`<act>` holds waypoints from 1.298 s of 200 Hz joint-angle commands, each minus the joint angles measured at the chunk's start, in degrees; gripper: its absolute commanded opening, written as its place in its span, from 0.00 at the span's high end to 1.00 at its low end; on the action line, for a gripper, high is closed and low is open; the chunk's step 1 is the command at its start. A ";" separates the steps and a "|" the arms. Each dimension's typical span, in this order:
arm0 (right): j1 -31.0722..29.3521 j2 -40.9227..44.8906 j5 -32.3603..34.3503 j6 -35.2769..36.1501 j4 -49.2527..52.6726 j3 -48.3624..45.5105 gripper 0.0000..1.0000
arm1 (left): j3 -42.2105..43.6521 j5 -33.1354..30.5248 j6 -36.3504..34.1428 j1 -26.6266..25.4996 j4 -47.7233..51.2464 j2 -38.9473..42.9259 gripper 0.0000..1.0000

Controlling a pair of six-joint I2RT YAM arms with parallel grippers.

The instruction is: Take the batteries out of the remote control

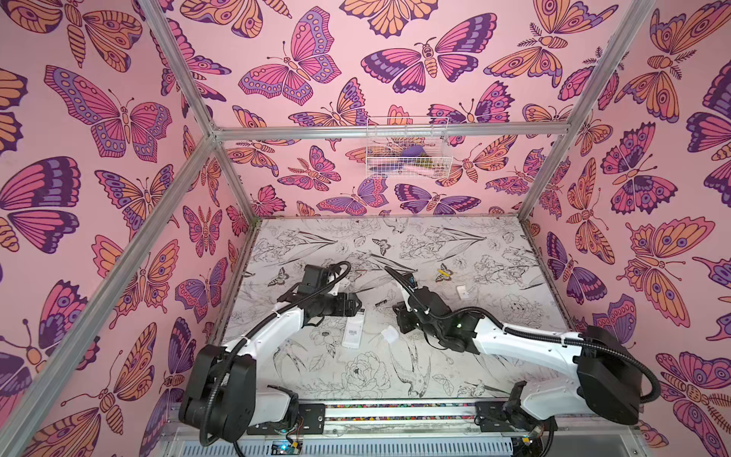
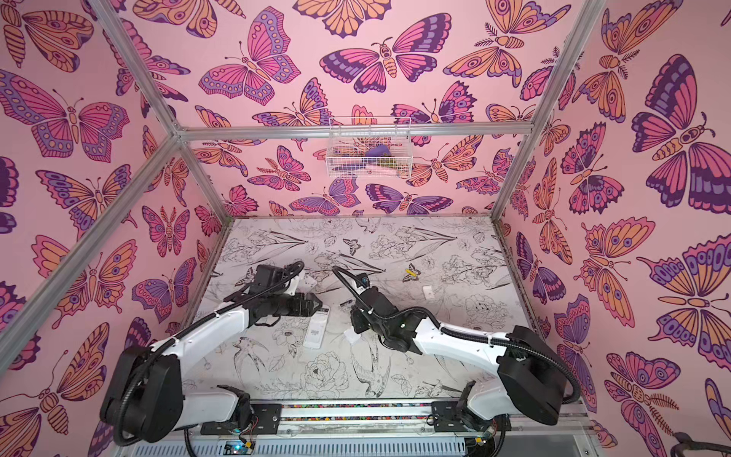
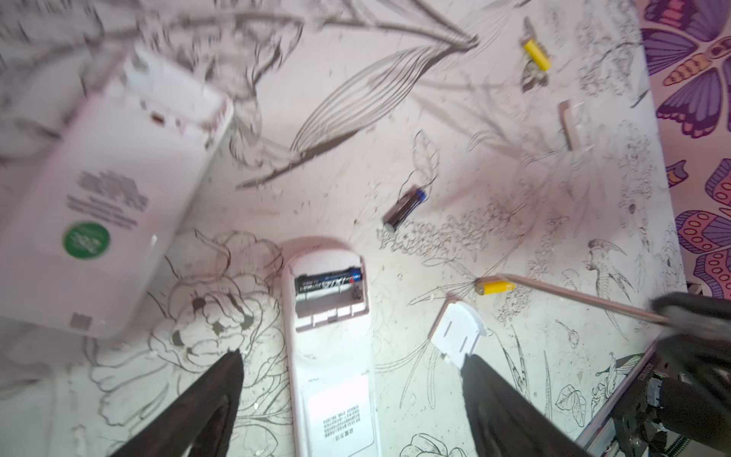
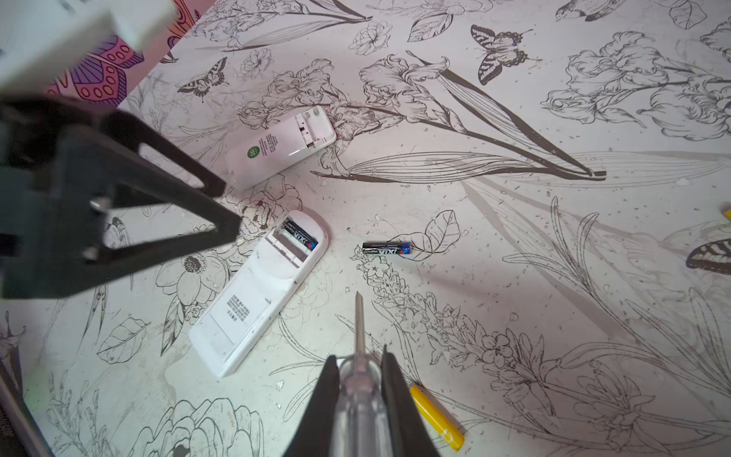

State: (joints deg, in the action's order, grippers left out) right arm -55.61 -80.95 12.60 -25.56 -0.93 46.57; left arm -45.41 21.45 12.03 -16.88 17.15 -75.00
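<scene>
Right now my left jaws stand released, spread wide and empty, one on each side of the slim white remote (image 3: pixel 332 356), which lies face down on the worktop (image 1: pixel 435 356) with its compartment uncovered. One black battery (image 3: pixel 328 283) sits inside that compartment, along its outer wall. My right jaws are clenched on the clear handle of the screwdriver (image 4: pixel 360 328), whose shaft points out over the worktop. Just beside those jaws a yellow battery (image 4: pixel 437 419) lies flat; whether the tip touches anything I cannot tell. Reading a top view as a clock with twelve at the back wall and the slim remote at the centre, a second black battery (image 1: pixel 380 304) lies loose between one and two o'clock, apart from the remote. A rounded white cover (image 1: pixel 389 336) rests near three o'clock. Farther out at two o'clock lies another yellow battery (image 1: pixel 444 273), with a small white cover (image 1: pixel 461 291) near it, both well apart from the arms. A wider white remote (image 4: pixel 277 146), also face down and uncovered, lies around twelve o'clock, mostly hidden behind my left arm in both top views.
</scene>
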 commanded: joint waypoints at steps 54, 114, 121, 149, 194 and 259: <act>5.38 -0.65 -6.54 -4.59 8.90 5.83 1.00 | -11.46 10.67 -19.10 7.83 13.67 -0.79 0.00; 8.81 -6.90 -19.31 5.20 6.49 9.61 1.00 | -8.96 13.61 -19.53 10.84 10.45 5.70 0.00; 8.93 -8.09 -19.01 4.86 7.03 10.40 1.00 | -9.25 13.27 -18.69 11.47 11.55 7.04 0.00; 8.64 -8.36 -20.81 2.53 3.84 10.11 1.00 | -7.61 16.73 -16.30 14.26 11.46 10.55 0.00; 7.92 -6.63 -13.74 -1.29 1.13 5.56 1.00 | -3.86 21.95 -15.34 15.30 7.72 10.87 0.00; 6.31 -9.57 -12.57 -2.31 0.16 8.45 1.00 | -3.75 20.03 -18.36 14.52 8.83 13.93 0.00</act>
State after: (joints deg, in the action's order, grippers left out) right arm -48.90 -88.71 -1.30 -26.92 0.45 51.72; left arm -49.41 41.39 -4.47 -1.98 25.50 -61.89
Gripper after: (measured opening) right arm 0.176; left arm 0.998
